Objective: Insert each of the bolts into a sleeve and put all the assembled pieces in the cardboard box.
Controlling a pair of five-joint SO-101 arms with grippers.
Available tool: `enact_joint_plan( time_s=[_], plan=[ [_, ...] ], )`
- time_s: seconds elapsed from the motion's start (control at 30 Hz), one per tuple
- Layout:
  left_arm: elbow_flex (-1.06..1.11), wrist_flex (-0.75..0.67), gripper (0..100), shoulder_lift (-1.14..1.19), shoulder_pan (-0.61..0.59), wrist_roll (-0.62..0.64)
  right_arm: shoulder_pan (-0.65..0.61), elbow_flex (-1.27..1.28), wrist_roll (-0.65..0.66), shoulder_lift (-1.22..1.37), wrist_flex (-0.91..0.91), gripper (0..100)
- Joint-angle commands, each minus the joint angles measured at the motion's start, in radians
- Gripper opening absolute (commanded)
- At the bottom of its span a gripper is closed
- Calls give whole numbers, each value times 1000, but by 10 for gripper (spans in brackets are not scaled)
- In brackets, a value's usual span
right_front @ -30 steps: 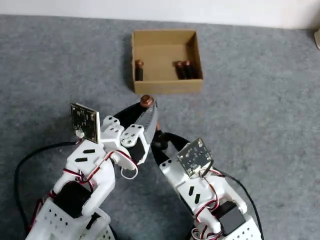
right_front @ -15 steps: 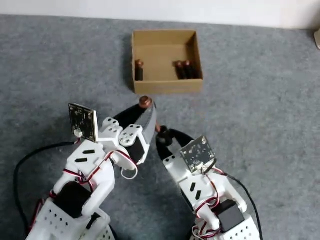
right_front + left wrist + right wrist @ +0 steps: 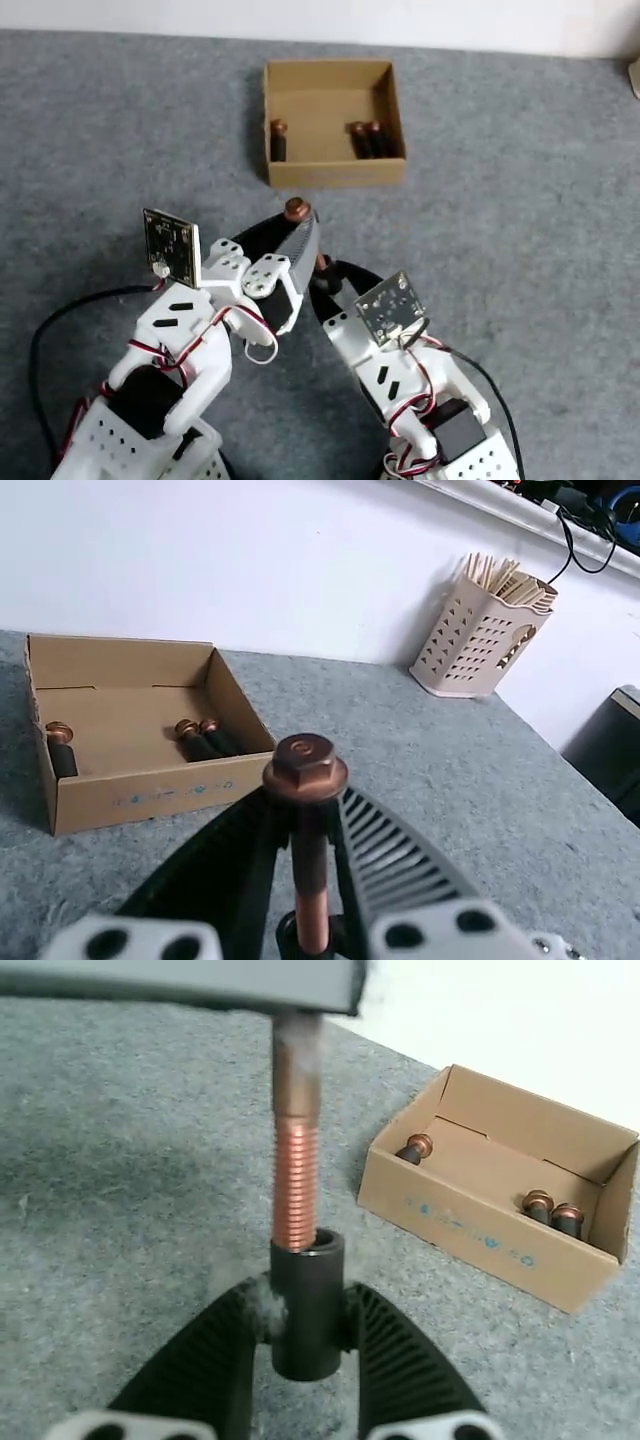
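My left gripper (image 3: pixel 296 238) is shut on a copper bolt (image 3: pixel 297 209) and holds it upright, hex head (image 3: pixel 305 768) on top. Just below it my right gripper (image 3: pixel 322 274) is shut on a black sleeve (image 3: pixel 308 1300). The bolt's threaded end (image 3: pixel 296 1185) meets the sleeve's open top and sits just inside the hole. The cardboard box (image 3: pixel 335 172) stands a short way beyond both grippers. Three assembled pieces lie in it: one by the left wall (image 3: pixel 278 138) and two side by side at the right (image 3: pixel 366 138).
Grey carpet covers the table around the box. A perforated cream holder (image 3: pixel 485 635) with wooden sticks stands by the white wall far to the right. A black cable (image 3: pixel 60 310) runs beside the left arm's base.
Both arms have shifted slightly; the bolt head sits a little lower and to the right in the high view. The right gripper stays under the bolt with the sleeve.
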Motion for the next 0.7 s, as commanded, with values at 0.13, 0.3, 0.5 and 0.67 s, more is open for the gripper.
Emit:
enact_joint_plan(
  time_s=[0.13, 0.3, 0.5, 0.67],
  plan=[
    [-1, -3, 6, 5, 21, 8, -19, -22, 5, -45, 18, 5],
    [42, -5, 6, 5, 27, 9, -16, -24, 5, -41, 56, 5],
    [47, -5, 6, 7, 27, 9, -16, -24, 5, -41, 56, 5],
    [48, 3, 6, 7, 27, 9, -21, -24, 11, -41, 56, 5]
  ],
)
